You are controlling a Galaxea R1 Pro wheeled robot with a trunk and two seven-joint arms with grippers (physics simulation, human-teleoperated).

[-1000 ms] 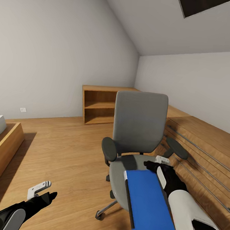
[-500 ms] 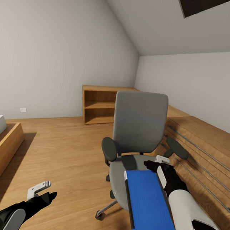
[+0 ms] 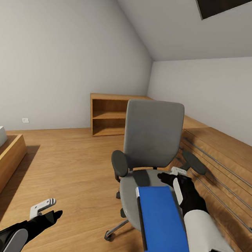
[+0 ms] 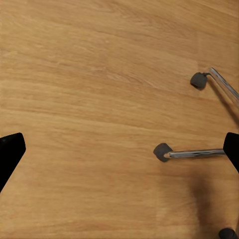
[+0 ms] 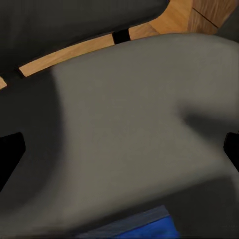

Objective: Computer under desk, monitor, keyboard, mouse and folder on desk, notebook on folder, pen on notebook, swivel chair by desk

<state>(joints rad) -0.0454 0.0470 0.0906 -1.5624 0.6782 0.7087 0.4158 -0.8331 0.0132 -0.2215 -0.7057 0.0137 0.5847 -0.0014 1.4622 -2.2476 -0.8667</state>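
Folder (image 3: 163, 223) is lying on the swivel chair (image 3: 151, 145) seat, jutting past its front — right gripper (image 3: 169, 178) is hovering at its far edge, fingers apart. Pickup step, I'd judge — next, closing on that edge.

The folder (image 3: 163, 223) hides much of the swivel chair (image 3: 151, 145) seat and base, its near corner just above the head view's lower edge, while the right wrist view shows only a blue sliver.
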